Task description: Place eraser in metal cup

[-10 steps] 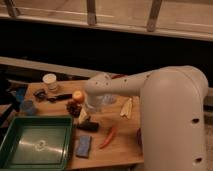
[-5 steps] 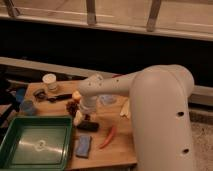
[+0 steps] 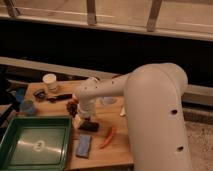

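Wooden table (image 3: 121, 146) fills the lower centre of the frame; green tray (image 3: 35, 161) sits at lower left, on the table's left end.

White arm (image 3: 150, 105) enters from the right and reaches left. Gripper (image 3: 85, 120) points down at centre-left, directly over the eraser (image 3: 89, 127). Jaws stand apart. Contact with the eraser: cannot tell.

Eraser: flat and dark, lying on the table just right of the tray's upper right corner.

Metal cup (image 3: 40, 93): left of centre, near the table's back edge, well apart from the eraser.

Also noted:
- white cup (image 3: 50, 80) behind the metal cup
- black-handled tool (image 3: 60, 97) just right of the metal cup
- blue pad (image 3: 83, 146) below the eraser
- red pepper-like item (image 3: 108, 137) right of the pad

Writing on the white cup or elsewhere: cannot be read.
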Robot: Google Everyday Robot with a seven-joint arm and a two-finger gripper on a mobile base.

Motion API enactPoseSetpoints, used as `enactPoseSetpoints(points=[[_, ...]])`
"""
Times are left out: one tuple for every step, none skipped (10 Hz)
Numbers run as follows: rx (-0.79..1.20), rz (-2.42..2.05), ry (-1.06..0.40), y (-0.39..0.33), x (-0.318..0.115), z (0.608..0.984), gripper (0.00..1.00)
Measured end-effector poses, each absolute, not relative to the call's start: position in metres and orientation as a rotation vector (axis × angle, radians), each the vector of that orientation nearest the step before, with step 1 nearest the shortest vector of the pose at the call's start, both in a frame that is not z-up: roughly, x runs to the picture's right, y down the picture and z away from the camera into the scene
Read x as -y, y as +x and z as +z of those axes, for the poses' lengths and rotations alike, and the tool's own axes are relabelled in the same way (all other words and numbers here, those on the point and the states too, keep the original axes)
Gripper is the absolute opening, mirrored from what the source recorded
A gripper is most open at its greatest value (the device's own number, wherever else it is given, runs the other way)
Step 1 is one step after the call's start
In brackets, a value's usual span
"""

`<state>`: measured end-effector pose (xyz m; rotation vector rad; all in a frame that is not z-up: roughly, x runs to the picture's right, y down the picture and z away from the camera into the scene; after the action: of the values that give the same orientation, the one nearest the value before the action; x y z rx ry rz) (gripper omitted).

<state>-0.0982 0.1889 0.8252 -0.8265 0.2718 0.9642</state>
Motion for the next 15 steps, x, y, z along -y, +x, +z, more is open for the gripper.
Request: enactPoseSetpoints(points=[[-0.277,0.971,-0.829,-0.096,-0.192,0.826,0.8],[-0.279,0.976,-0.831,-0.095,-0.193,0.828,0.8],[-0.277,0.98,-0.835,-0.096,-0.195,0.831,0.8],[-0.275,0.983,-0.841,-0.097,-0.196,0.835,0.8],[-0.268,0.98,-0.848,-0.1,-0.197,0.838,0.8],[-0.26,0.974,-0.855,-0.103,-0.198,0.84,0.76],[-0.251,0.965,-0.863,-0.104,-0.198,0.841,0.66],[-0.246,0.962,-0.865,-0.104,-0.198,0.841,0.58],[-0.243,0.962,-0.864,-0.104,-0.198,0.84,0.48],[-0.24,0.96,-0.862,-0.104,-0.198,0.838,0.36],[-0.237,0.96,-0.861,-0.104,-0.198,0.836,0.27],[-0.238,0.966,-0.86,-0.101,-0.197,0.834,0.17],[-0.238,0.98,-0.857,-0.098,-0.196,0.832,0.07],[-0.24,1.005,-0.848,-0.09,-0.191,0.828,0.01],[-0.249,1.039,-0.833,-0.075,-0.183,0.826,0.0]])
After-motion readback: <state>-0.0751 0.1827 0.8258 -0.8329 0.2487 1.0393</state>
